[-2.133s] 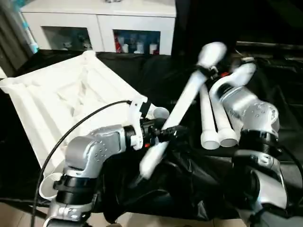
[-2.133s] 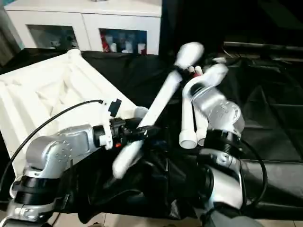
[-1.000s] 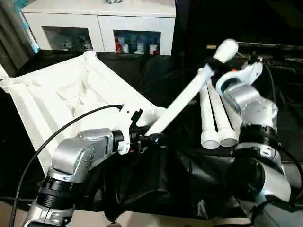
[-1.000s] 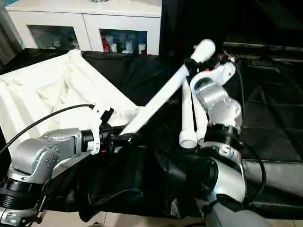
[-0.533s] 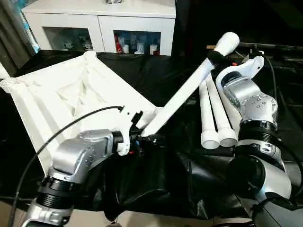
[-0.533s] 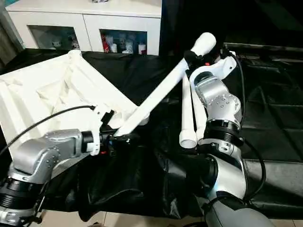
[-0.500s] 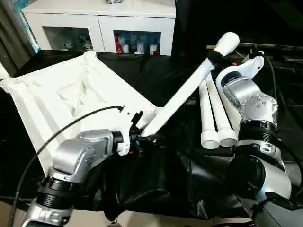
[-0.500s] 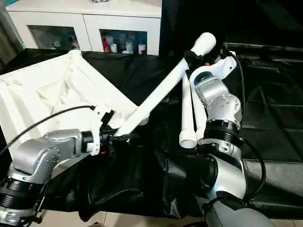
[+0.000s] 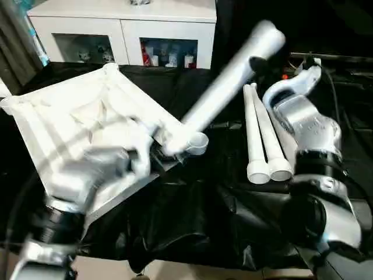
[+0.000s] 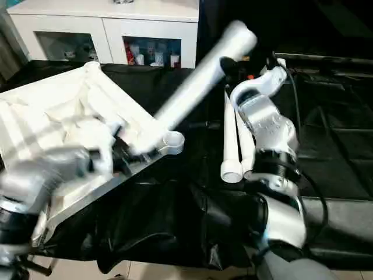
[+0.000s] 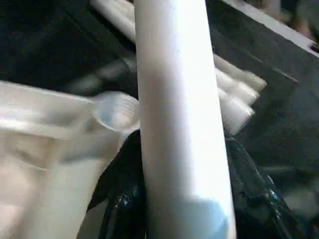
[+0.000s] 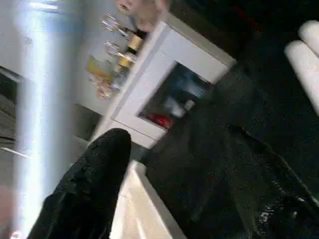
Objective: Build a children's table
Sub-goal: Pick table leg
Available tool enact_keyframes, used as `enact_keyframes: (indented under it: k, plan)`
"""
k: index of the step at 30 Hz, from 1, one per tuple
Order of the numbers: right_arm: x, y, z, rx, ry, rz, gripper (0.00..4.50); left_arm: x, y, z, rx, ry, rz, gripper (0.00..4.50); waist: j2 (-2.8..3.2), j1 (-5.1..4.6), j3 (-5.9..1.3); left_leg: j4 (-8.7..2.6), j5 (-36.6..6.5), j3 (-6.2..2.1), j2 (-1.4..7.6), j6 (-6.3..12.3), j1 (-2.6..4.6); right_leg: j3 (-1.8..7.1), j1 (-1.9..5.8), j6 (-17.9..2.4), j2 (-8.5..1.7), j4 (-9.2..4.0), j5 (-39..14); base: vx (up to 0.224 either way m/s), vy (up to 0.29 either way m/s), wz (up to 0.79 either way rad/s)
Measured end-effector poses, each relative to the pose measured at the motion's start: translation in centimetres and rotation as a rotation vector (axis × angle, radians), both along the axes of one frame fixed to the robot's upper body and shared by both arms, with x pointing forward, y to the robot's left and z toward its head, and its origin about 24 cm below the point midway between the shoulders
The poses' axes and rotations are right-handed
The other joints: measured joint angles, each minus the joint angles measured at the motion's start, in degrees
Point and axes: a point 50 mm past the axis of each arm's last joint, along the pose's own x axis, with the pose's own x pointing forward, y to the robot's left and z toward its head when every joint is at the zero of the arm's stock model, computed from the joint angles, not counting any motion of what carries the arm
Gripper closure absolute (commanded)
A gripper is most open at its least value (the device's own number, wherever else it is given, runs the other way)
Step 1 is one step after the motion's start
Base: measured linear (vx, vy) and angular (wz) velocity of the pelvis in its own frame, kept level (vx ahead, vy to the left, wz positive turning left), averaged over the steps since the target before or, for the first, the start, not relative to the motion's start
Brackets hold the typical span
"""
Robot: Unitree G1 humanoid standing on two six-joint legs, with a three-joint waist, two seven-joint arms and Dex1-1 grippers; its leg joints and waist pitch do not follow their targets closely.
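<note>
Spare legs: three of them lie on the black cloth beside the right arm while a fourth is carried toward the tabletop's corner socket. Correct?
Correct. The left eye view shows three spare legs on the black cloth. The carried leg does slant toward the corner socket.

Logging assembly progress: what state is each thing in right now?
Table top: upside down, ribbed underside up.
Leg: tilted, lower end at the near corner socket.
Spare legs: lying side by side on the black cloth.
Cabinet: glass doors closed.
</note>
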Motion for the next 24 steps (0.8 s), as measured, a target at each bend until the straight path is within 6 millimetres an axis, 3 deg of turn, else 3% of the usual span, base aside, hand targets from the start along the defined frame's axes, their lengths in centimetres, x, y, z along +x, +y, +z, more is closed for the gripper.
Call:
enact_keyframes:
  k: [3,6,8,9,12,19,24]
  plan:
    - [-0.6,0.0,0.1,-0.089,-0.049,0.064,0.96,0.2,0.4,0.4,0.006,-0.013,-0.004,3.09,0.01,0.04,0.00,0.01,0.0,-0.04,0.00,0.03,-0.02,-0.01,0.00,0.0,-0.01,0.00,0.0,0.000,0.000,0.00]
    - [-0.9,0.0,1.7,-0.266,-0.158,0.103,0.64,0.3,0.7,0.2,0.008,0.000,-0.004,3.09,0.00,0.04,0.00,0.01,0.0,-0.04,0.01,0.04,-0.01,-0.02,0.04,0.0,-0.01,0.00,0.0,0.000,0.000,0.00]
    - [-1.4,-0.7,2.6,-0.642,-0.291,0.099,0.52,0.3,0.9,0.2,0.020,0.004,-0.017,3.09,0.00,0.23,0.00,0.04,0.0,-0.06,0.01,0.02,-0.05,-0.03,0.05,0.0,-0.02,0.00,0.0,0.000,0.000,0.00]
    - [-1.6,-0.9,2.9,-0.778,-0.340,0.096,0.27,0.3,1.1,0.2,0.026,0.004,-0.016,3.09,0.00,0.23,0.00,0.04,0.0,-0.06,0.01,-0.02,-0.05,-0.03,0.04,0.0,-0.02,0.00,0.0,0.000,0.000,0.00]
    - [-1.8,-0.7,3.9,-1.168,-0.514,0.074,0.21,0.3,1.4,0.3,0.037,0.006,-0.026,3.09,0.00,0.04,0.00,0.06,0.0,-0.04,0.01,-0.07,-0.05,-0.02,0.04,0.0,-0.03,0.02,0.0,0.000,0.000,0.00]
    - [-2.4,-0.3,6.4,-1.705,-0.846,0.007,0.21,0.0,1.5,0.2,0.054,0.028,-0.073,3.10,-0.01,-0.21,0.00,0.10,0.0,0.02,0.01,-0.02,-0.03,-0.01,0.06,0.0,-0.02,0.05,0.0,0.000,0.000,0.00]
    - [-1.8,0.4,6.1,-1.982,-0.965,0.002,0.21,-0.4,1.3,0.1,0.070,0.051,-0.112,3.10,0.00,-0.25,0.00,0.28,0.0,0.03,0.01,0.08,-0.06,-0.01,0.02,-0.1,-0.01,0.12,0.1,0.000,0.000,0.00]
